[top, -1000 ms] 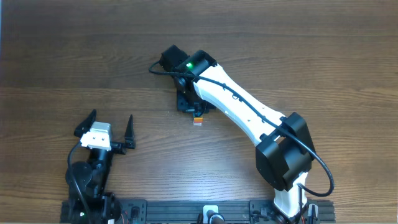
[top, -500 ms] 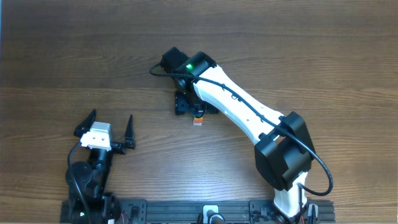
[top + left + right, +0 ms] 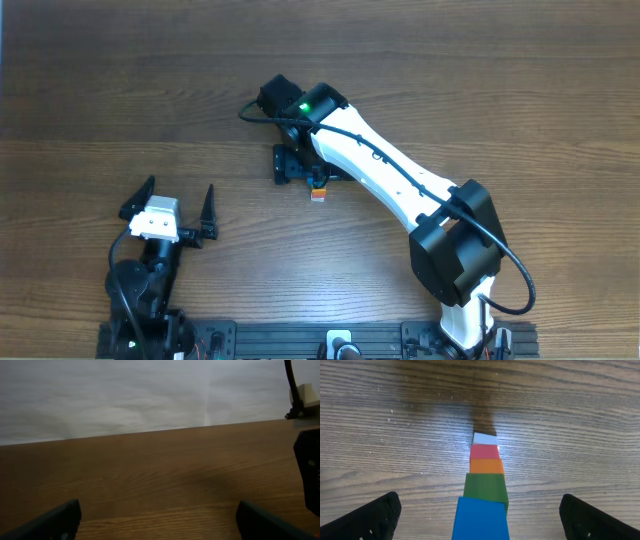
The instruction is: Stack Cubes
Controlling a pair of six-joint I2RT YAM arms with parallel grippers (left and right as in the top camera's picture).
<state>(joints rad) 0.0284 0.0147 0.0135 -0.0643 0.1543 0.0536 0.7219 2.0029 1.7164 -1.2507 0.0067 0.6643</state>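
Your stack of cubes (image 3: 485, 480) stands near the middle of the tabletop (image 3: 480, 80), five high as the right wrist view shows it: a blue cube (image 3: 481, 519) on top, then a green cube (image 3: 486, 489), an orange cube (image 3: 486, 466), a red cube (image 3: 484, 451) and a pale cube (image 3: 485, 439) at the base. The right gripper (image 3: 303, 166) hangs directly over it with its jaws spread wide, one to each side of the tower and touching nothing. That is where the danger lies. If you pull the arm away sideways or let it sink, a finger could clip the blue cube, and a tower this tall and narrow would likely topple from a light knock. The blue cube also looks to sit slightly off-centre on the green one, so it may be the first to slide. Going straight up before any sideways move looks safest. The left gripper (image 3: 178, 200) rests well apart near its own base, jaws open and empty. A sudden move there could jar the tabletop, so leave it parked.
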